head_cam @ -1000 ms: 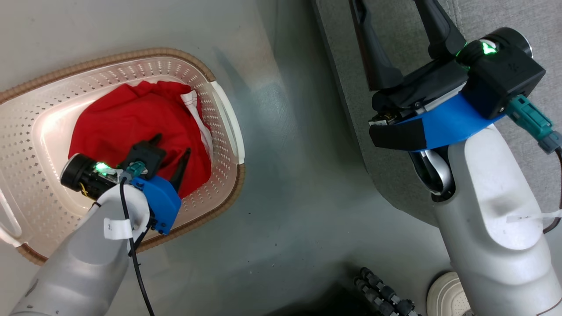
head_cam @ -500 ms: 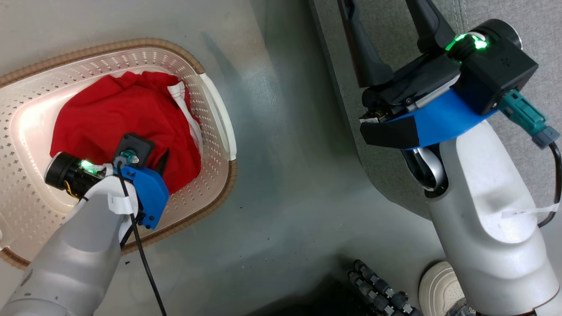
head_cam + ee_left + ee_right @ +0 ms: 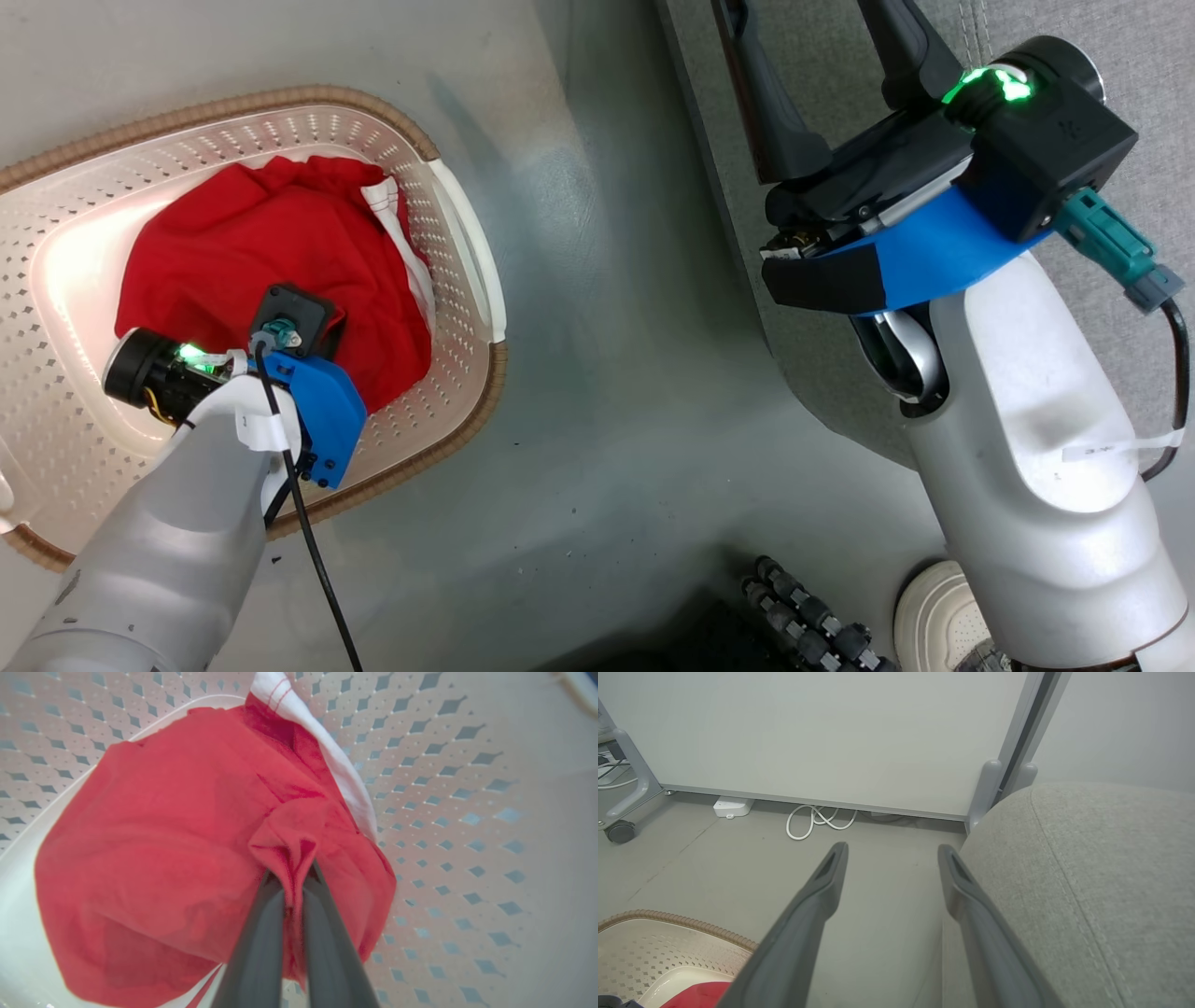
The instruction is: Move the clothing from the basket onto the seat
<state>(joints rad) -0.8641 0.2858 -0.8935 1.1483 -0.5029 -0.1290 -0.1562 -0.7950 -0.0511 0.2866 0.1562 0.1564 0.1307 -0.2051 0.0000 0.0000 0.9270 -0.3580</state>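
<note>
The red clothing [image 3: 261, 243] with white trim lies bunched in the cream perforated basket [image 3: 75, 392], which has a brown rim. My left gripper [image 3: 292, 870] reaches down into the basket and is shut on a pinched fold of the red clothing [image 3: 163, 826]. In the head view its wrist hides the fingers. My right gripper [image 3: 892, 849] hangs open and holds nothing, above the floor beside the rounded edge of the light grey seat [image 3: 1087, 882]. The seat [image 3: 1167, 56] is at the upper right of the head view. The basket [image 3: 668, 952] and a bit of clothing [image 3: 696, 994] show at the right wrist view's lower left.
Grey floor [image 3: 597, 373] separates the basket from the seat. A pale shoe [image 3: 934, 616] and a black ribbed object [image 3: 812, 625] are at the bottom edge. Ahead stand a white wall panel, a power strip [image 3: 733, 806], a looped white cable [image 3: 817, 821] and a wheeled frame leg [image 3: 621, 830].
My left gripper, open over the clothing a second ago, has sunk into it and shut on a fold. The head camera shifted slightly. The right arm kept its pose.
</note>
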